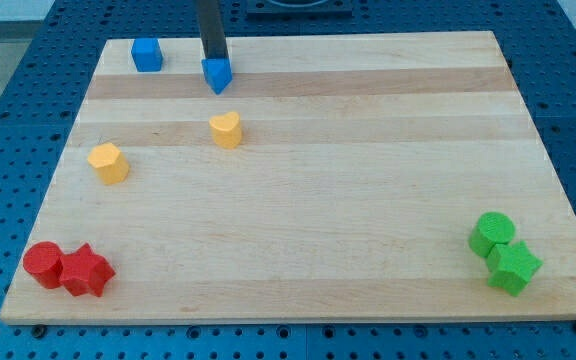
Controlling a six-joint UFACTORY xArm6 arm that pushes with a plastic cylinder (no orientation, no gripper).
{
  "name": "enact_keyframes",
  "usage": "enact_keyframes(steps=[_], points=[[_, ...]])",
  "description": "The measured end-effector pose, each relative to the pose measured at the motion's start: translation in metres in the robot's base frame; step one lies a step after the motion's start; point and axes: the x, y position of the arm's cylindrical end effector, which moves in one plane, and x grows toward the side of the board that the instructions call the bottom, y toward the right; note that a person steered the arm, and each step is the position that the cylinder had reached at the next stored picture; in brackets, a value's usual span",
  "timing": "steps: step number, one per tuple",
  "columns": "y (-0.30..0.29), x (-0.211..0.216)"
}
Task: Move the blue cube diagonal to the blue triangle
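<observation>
Near the top left corner of the desk (298, 200) sits the blue cube (147, 54), resting flat on the wood close to the top edge. To its right, a short way along that edge, lies the blue triangle (217, 74), and my tip (213, 60) stands right at the triangle's upper side, seemingly touching it, well apart from the cube. The rod comes down nearly straight from the view's top, dark and upright; it has no jaws, so nothing spreads or pinches. No writing or labels can be read anywhere.

Below the triangle lies a yellow heart (226, 130), and further left a second yellow block (108, 163). A red cylinder (43, 264) touches a red star (87, 271) at the bottom left. A green cylinder (492, 234) touches another green block (514, 267) at the bottom right.
</observation>
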Motion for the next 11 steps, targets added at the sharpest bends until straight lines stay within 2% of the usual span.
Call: enact_keyframes(steps=[2, 3, 5, 6, 7, 8, 9, 11], points=[[0.002, 0.053], [-0.002, 0.037], [-0.018, -0.068], [-0.032, -0.068], [-0.097, -0.069], [-0.143, -0.069], [-0.141, -0.051], [-0.085, -0.001]])
